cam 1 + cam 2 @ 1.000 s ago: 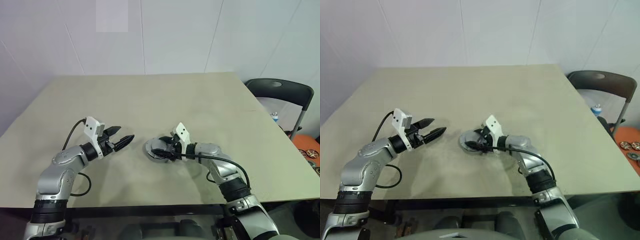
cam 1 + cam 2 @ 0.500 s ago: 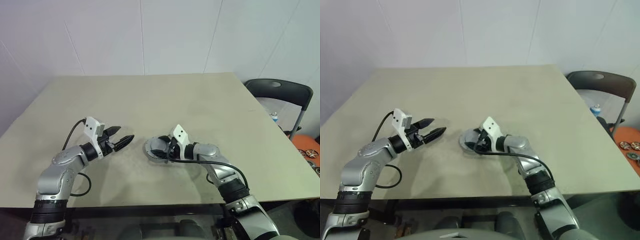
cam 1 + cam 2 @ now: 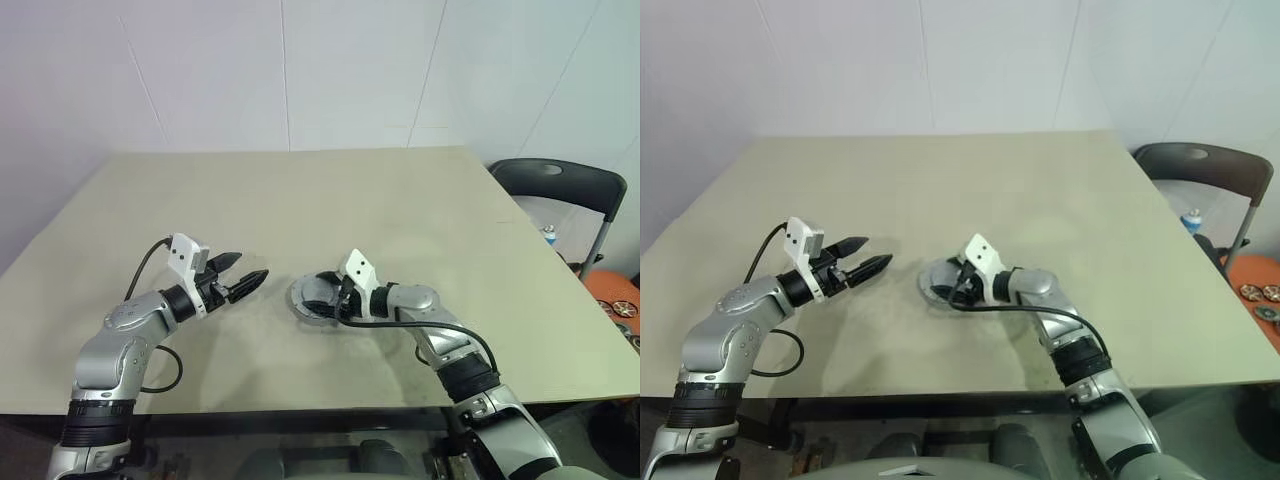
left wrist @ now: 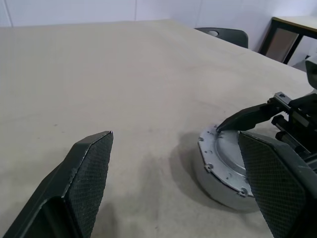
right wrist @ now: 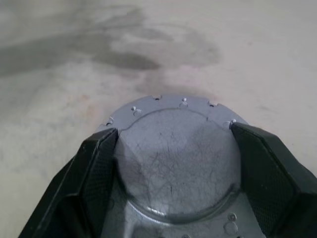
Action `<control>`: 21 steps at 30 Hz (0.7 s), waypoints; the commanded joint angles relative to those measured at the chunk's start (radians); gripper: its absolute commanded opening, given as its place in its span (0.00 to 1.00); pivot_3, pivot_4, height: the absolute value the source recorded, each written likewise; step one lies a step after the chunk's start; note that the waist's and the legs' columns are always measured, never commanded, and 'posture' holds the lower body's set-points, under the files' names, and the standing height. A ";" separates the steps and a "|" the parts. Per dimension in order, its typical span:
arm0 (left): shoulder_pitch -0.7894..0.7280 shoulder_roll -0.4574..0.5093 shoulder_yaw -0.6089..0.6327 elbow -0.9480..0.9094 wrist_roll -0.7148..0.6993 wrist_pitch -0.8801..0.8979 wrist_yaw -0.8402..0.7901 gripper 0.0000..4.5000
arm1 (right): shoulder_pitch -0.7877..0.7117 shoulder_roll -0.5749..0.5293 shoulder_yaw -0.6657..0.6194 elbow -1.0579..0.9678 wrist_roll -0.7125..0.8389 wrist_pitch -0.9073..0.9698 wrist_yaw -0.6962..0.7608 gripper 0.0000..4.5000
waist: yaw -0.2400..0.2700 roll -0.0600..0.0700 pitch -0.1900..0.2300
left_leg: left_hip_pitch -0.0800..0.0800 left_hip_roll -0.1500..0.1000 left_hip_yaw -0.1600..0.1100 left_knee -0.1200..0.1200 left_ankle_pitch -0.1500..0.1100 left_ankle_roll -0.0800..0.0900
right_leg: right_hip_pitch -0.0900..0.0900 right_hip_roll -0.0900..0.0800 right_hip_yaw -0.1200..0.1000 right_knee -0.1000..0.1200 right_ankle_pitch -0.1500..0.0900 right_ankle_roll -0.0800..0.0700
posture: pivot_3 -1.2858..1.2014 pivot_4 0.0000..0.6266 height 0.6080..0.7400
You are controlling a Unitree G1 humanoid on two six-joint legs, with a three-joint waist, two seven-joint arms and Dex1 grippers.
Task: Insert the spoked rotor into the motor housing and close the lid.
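Presently, the left gripper (image 3: 243,279) hovers near the table's (image 3: 330,190) near-left, fingers spread, holding nothing. Just right of it, the right gripper (image 5: 173,163) straddles the grey lid (image 5: 171,153), its fingers (image 5: 101,163) pressed against both sides.

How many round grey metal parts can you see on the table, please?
1: a grey lid lies near the table's middle, between the right gripper's fingers, with the open left gripper beside it, apart. Other parts may be hidden beneath.

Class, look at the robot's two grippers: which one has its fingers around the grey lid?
The right gripper: its fingers straddle the grey lid on the table. The left gripper hangs open and empty, apart from it.
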 commanded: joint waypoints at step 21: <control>-0.017 -0.001 0.003 -0.047 -0.017 0.002 0.011 0.95 | 0.001 -0.036 0.069 0.116 -0.074 0.120 -0.008 0.72 | 0.002 0.000 0.000 | 0.004 0.000 -0.001 0.000 0.000 0.000 | 0.005 0.000 0.000 -0.001 -0.003 -0.001 | 0.52 0.00 1.00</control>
